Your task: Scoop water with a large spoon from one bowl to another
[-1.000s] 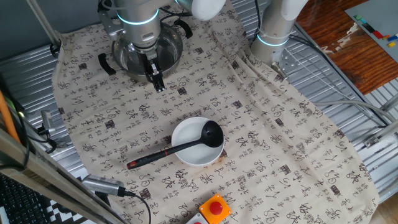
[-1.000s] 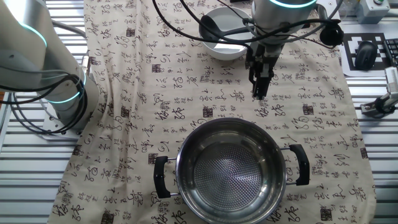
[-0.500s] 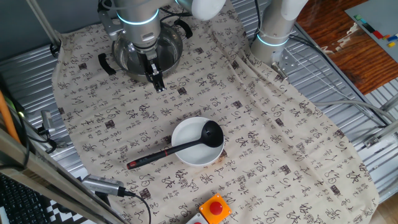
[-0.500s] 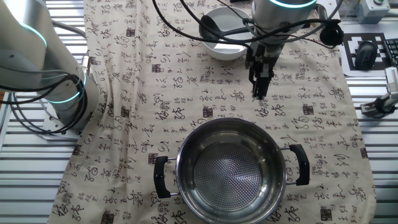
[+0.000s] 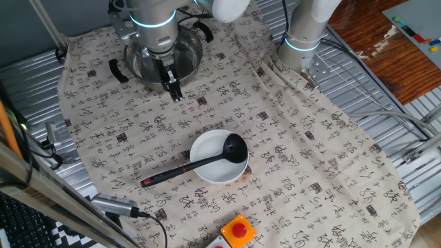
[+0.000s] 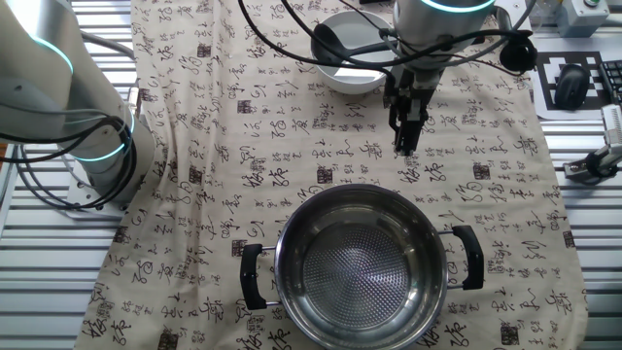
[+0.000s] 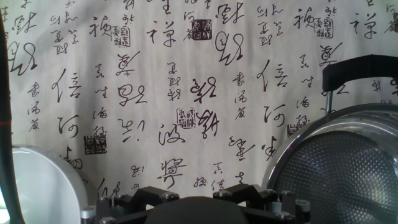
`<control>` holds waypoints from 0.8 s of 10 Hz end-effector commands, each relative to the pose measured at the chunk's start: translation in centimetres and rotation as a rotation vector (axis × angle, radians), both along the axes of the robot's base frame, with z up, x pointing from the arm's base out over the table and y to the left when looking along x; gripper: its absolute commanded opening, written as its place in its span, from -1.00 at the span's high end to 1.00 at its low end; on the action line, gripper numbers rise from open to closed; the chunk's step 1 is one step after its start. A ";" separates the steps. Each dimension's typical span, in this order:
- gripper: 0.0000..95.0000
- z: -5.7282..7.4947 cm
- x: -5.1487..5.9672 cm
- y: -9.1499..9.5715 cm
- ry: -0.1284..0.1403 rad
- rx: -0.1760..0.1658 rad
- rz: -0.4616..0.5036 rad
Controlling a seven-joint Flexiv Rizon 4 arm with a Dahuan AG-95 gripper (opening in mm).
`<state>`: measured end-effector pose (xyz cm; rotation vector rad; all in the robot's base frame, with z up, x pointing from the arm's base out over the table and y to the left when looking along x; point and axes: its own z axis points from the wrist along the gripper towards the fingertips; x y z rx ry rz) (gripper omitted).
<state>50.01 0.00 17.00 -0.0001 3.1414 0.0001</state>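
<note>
- Large spoon (image 5: pixel 200 162): black cup rests inside the white bowl (image 5: pixel 215 173); the handle leans over the bowl rim and its red end lies on the cloth. Well apart from the gripper (image 5: pixel 175 91), untouched.
- White bowl contents: the ladle cup; whether there is water in the bowl cannot be confirmed.
- Steel bowl (image 6: pixel 356 267): shiny, with two black side handles and a textured base; nothing visible inside. It sits near the gripper, opposite the white bowl.
- Gripper: points down above bare cloth between the two bowls, nearer the steel one. The fingers appear close together and hold nothing; the hand view does not show the fingertips.
- Cloth (image 7: pixel 186 93): beige with black calligraphy, covering the table under both bowls.
</note>
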 end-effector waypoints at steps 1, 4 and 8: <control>1.00 0.0 0.0 0.0 -0.003 0.027 0.020; 1.00 0.0 0.0 0.0 -0.002 0.020 0.019; 1.00 0.0 0.0 0.0 -0.002 0.020 0.019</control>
